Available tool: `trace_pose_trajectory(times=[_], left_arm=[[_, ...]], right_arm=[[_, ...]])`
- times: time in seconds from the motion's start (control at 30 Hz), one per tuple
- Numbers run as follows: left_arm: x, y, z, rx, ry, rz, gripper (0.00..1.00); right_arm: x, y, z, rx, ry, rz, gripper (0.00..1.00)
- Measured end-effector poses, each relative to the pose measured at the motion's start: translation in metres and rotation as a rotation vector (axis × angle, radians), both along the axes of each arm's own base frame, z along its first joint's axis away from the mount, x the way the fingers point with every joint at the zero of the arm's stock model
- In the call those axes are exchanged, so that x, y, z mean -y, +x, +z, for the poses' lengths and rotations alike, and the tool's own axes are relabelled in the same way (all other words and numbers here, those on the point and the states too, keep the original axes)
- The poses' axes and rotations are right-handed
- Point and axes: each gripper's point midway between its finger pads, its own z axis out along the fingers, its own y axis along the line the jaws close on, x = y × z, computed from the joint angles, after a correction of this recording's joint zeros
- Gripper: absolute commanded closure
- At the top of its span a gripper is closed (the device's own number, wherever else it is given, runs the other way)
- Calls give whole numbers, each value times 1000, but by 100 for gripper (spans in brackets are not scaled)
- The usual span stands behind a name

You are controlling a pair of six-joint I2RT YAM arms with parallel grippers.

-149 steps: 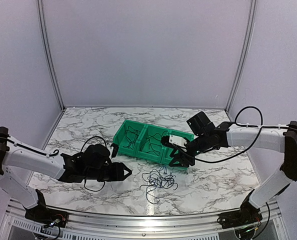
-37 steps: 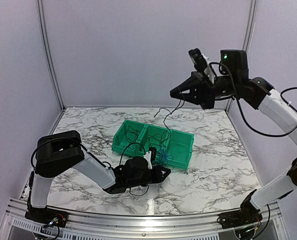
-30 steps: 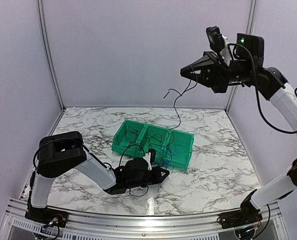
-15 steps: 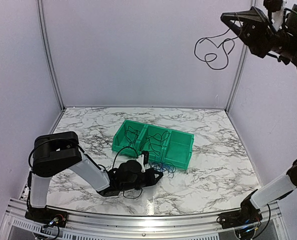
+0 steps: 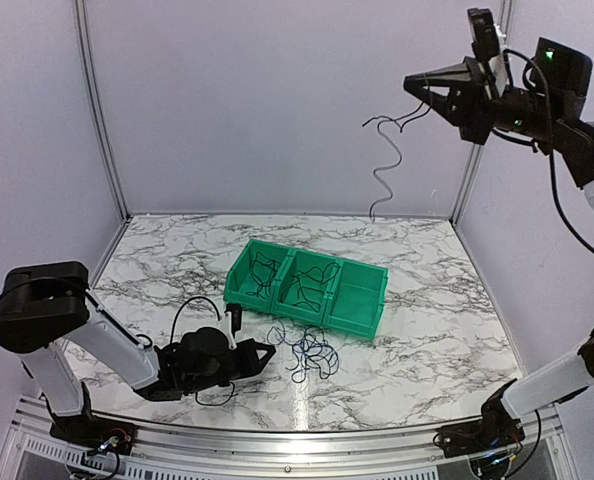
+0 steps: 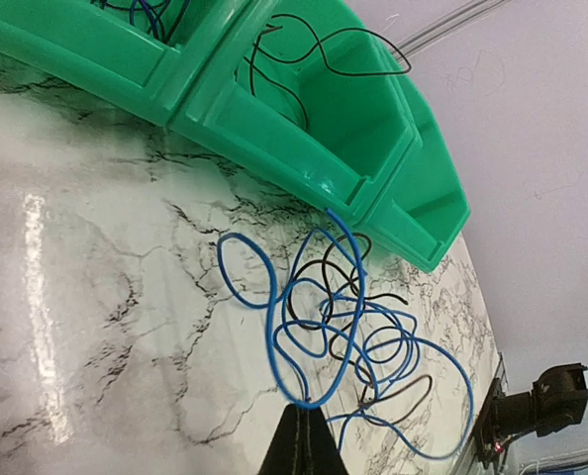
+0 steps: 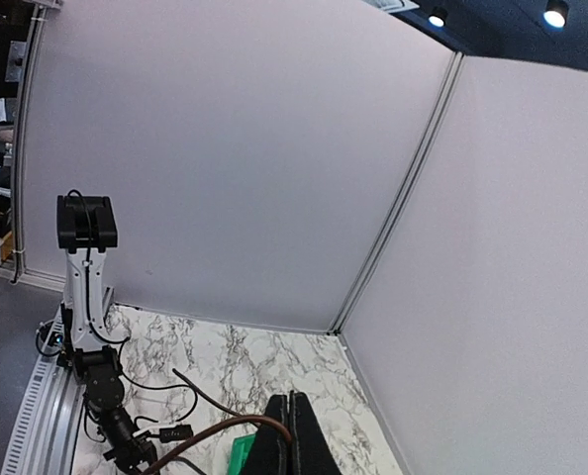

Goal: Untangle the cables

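Note:
A loose tangle of blue and black cables lies on the marble table just in front of the green bin. My left gripper sits low on the table to the tangle's left. It is shut, and the bottom of a blue loop is pinched at its tips. My right gripper is high up at the back right, shut on one black cable. That cable dangles in waves, clear of the table and of the tangle.
The green bin has three compartments; black cables lie in the left and middle ones. White walls enclose the table on three sides. The left arm's own thick cable loops above its wrist.
The left gripper drew back to the left, dragging the tangle away from the bin. The right gripper came down and left a little; its black cable now hangs long instead of coiled.

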Motion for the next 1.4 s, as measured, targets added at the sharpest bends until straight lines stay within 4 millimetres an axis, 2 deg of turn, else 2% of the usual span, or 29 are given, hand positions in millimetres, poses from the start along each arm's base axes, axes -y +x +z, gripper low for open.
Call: trace_pose_trajectory(times=[0.13, 0.33, 0.5, 0.77, 1.07, 1.23, 1.27, 1.4], left_arm=[[-17, -4, 5, 8, 7, 18, 99], [-42, -10, 0, 4, 52, 38, 81], [-60, -14, -10, -10, 106, 57, 72], [-75, -14, -6, 0, 130, 90, 70], [-80, -13, -7, 13, 155, 100, 70], [-82, -14, -10, 12, 176, 96, 70], [-82, -14, -10, 11, 177, 96, 70], [-84, -15, -12, 10, 181, 96, 69]], right_arm=[[-11, 24, -48, -104, -63, -16, 100], [-25, 55, -128, -250, -141, -32, 100], [-37, 78, -176, -337, -178, -34, 100], [-59, 122, -228, -431, -218, -36, 100], [-84, 169, -324, -615, -320, -37, 100], [-94, 188, -378, -706, -386, -53, 99], [-95, 190, -386, -716, -400, -63, 97], [-94, 195, -408, -716, -461, -115, 73]])
